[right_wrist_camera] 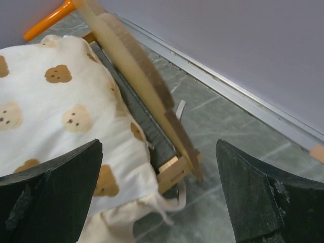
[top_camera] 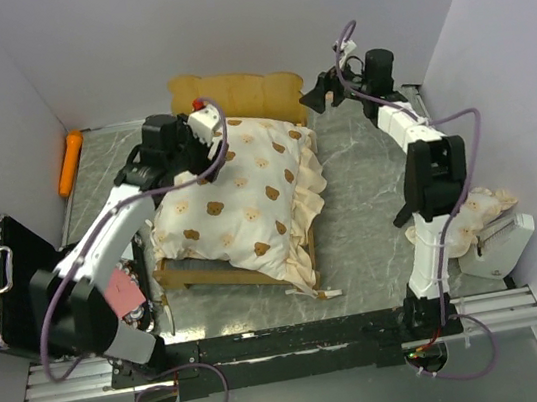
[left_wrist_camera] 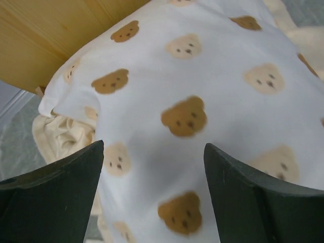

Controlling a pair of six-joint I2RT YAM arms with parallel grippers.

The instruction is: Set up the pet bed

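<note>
Left gripper, wide open and empty, hovers over the bear-print mattress bulging on the pet bed on the table, right gripper equally open beside the headboard; tucking each corner down evenly looks the sound course.

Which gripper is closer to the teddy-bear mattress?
Left. The left gripper hangs open just over the mattress; the right gripper sits beside the headboard, off the mattress.

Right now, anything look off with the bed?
Yes. The mattress sits bunched and skewed on the frame, leaving grey base bare by the headboard, with its ruffle spilling over the near right corner. The pillow lies off the frame, right of the right arm.
</note>
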